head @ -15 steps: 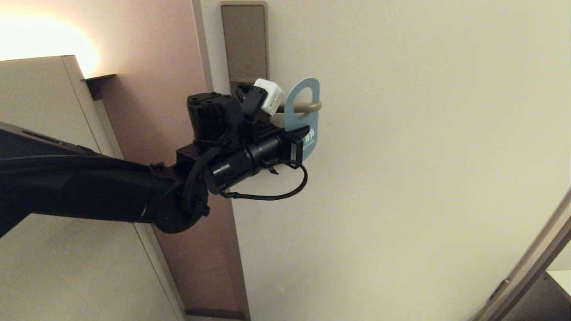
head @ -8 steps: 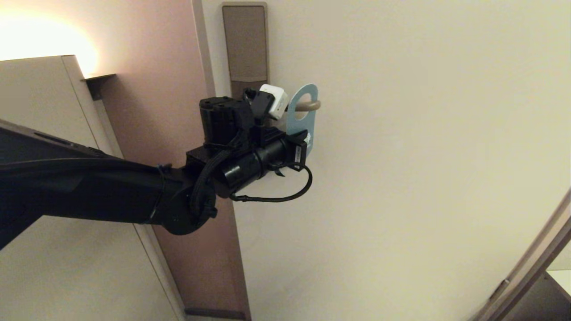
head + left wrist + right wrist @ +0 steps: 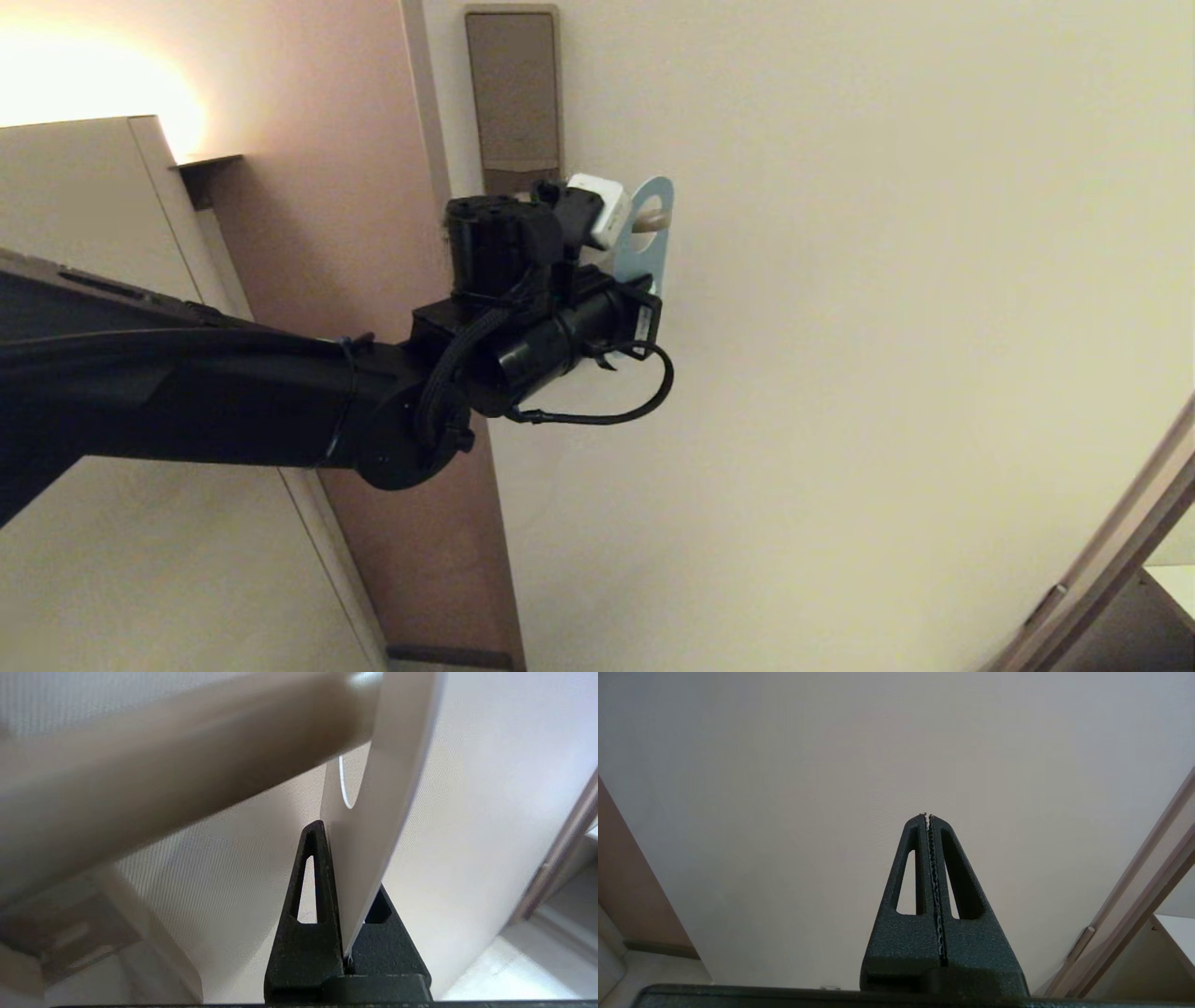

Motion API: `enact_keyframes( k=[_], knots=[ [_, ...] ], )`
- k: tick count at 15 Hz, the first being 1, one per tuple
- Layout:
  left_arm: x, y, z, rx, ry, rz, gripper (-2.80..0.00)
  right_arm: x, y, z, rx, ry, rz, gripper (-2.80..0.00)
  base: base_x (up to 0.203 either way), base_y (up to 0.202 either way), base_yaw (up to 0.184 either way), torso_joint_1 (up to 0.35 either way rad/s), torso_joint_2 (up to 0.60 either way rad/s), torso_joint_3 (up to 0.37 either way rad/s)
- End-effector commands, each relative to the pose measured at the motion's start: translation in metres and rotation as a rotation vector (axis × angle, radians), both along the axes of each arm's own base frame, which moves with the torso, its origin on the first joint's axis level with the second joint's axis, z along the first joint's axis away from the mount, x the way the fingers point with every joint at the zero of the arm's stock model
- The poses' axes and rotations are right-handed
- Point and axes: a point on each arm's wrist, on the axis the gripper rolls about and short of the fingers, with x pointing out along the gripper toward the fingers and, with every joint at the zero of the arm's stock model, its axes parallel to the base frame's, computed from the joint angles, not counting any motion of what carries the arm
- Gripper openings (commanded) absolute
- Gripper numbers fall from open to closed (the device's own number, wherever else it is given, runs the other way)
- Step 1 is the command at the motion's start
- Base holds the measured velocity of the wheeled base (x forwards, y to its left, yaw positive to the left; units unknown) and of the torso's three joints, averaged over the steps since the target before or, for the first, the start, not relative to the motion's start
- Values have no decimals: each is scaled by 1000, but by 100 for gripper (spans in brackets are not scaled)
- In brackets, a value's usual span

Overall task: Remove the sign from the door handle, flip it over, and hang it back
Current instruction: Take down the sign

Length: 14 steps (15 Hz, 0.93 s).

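The sign point(image 3: 660, 257) hangs with its oval hole round the rounded end of the door handle point(image 3: 651, 221), blue side towards the head camera and turned nearly edge-on. My left gripper point(image 3: 642, 299) is shut on the sign's lower part, just below the handle. In the left wrist view the gripper point(image 3: 343, 868) clamps the sign's white face point(image 3: 378, 826), and the handle point(image 3: 177, 770) passes close above, its end at the sign's hole. My right gripper point(image 3: 928, 815) is shut and empty, facing the bare door; it is not in the head view.
The tall brown lock plate point(image 3: 513, 93) is on the door above the handle. The door frame point(image 3: 420, 121) and a pink wall strip lie to the left, with a cabinet point(image 3: 93, 233) beyond. Another frame edge point(image 3: 1120, 551) is at the lower right.
My left gripper has moved right with the sign, sliding it along the handle towards its end. The sign has turned more edge-on.
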Motion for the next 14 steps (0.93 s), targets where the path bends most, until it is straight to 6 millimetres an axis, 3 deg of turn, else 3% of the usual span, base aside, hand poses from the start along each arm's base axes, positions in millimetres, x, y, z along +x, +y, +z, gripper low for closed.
enact_keyframes(
  k=[1,14],
  knots=[
    [0,-3,0,10,-14,-4,-280,0,0,0,-1,0,0,-280,0,0,0,0,0,0],
    [-8,-36,-14,32,-7,-49,-280,0,0,0,1,0,0,-280,0,0,0,0,0,0]
  ],
)
